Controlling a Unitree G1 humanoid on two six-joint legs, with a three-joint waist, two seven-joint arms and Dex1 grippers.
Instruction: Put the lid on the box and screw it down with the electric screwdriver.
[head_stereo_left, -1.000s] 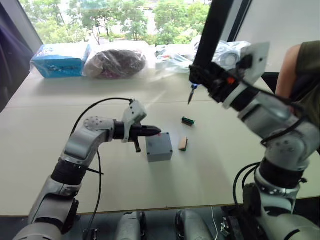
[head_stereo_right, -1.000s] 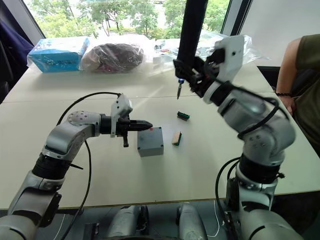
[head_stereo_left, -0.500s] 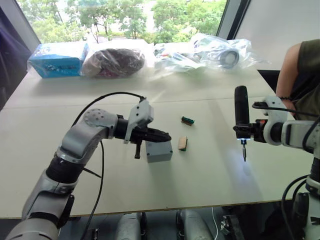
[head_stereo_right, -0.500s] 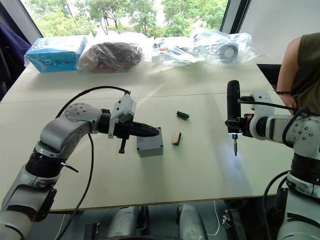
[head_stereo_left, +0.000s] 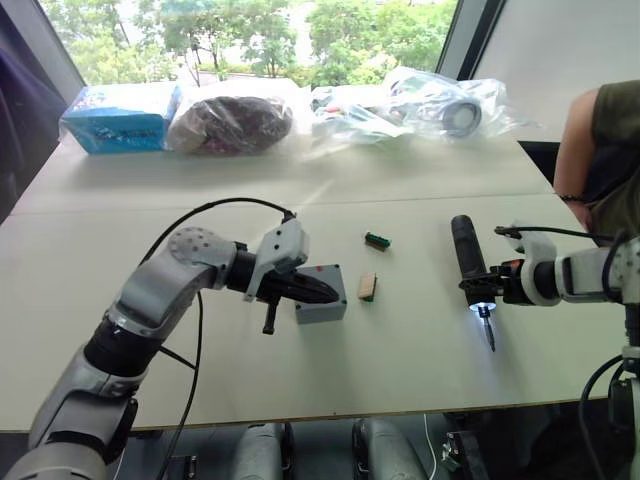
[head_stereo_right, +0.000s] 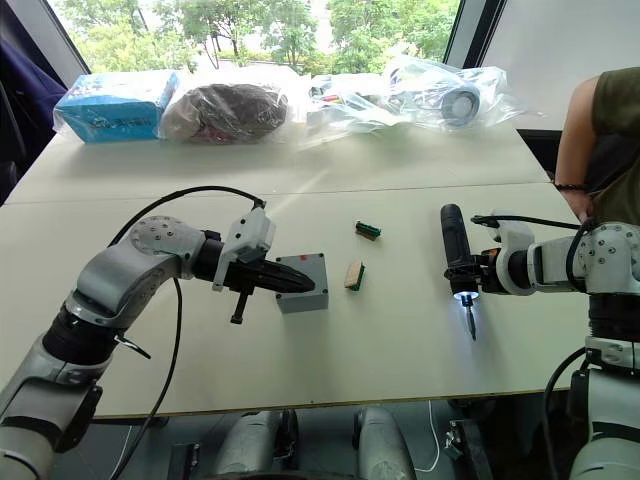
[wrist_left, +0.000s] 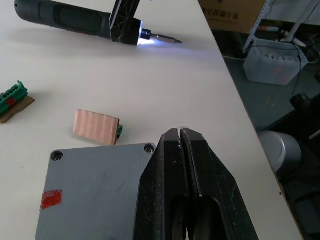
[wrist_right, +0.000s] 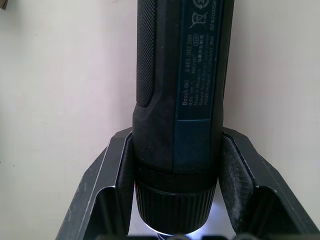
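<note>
The grey box (head_stereo_left: 322, 297) stands mid-table. Its upper face (wrist_left: 95, 190) is flat and closed, with corner holes and a red mark; I cannot tell whether that face is the lid. My left gripper (wrist_left: 179, 134) is shut and empty, its black fingers reaching across the top of the box. To the right, my right gripper (wrist_right: 176, 134) is opening around the electric screwdriver (head_stereo_left: 465, 260) near the bit end. The tool hangs low and strongly tilted over the table, white light on, bit (head_stereo_left: 488, 330) pointing toward the front edge.
A tan block (head_stereo_left: 366, 287) lies just right of the box and a green block (head_stereo_left: 376, 240) behind it. Plastic bags (head_stereo_left: 235, 122) and a blue package (head_stereo_left: 118, 118) line the far edge. A person (head_stereo_left: 605, 140) stands at the right.
My right arm swung the screwdriver down from high above the table to low at the right, then tipped it from upright to nearly flat. My left gripper slid over the box.
</note>
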